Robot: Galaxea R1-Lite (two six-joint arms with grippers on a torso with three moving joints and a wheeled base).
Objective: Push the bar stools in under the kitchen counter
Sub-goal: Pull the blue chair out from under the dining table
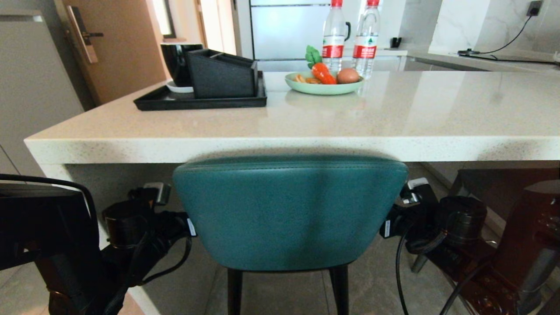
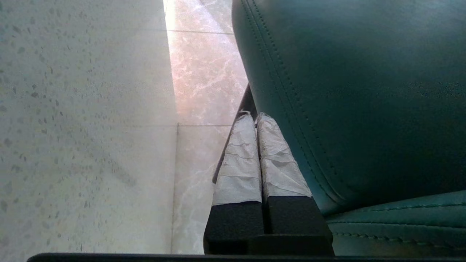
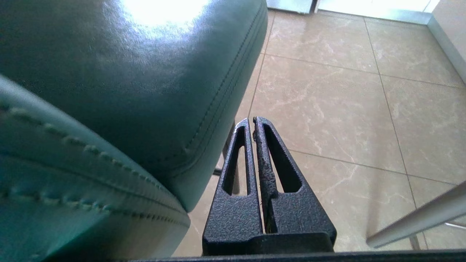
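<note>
Evidently both closed, empty end effectors, left end effector [image 2: 255,118] and right end effector [image 3: 252,122], are flanking the teal stool [image 1: 288,210]; pushing evenly should be keeping it straight under the worktop [image 1: 280,146].

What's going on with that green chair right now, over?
Both grippers shut, left gripper and right gripper flanking teal stool. Stool back at counter edge. Nothing blocking.

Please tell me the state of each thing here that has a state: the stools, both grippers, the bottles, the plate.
Teal stool: upright, back just below the counter edge.
Dark stool: partly under the counter at right.
Left gripper: jaws shut, beside the teal stool's side.
Right gripper: jaws shut, beside the stool's other side.
Bottles: upright, capped.
Plate: holding food.
</note>
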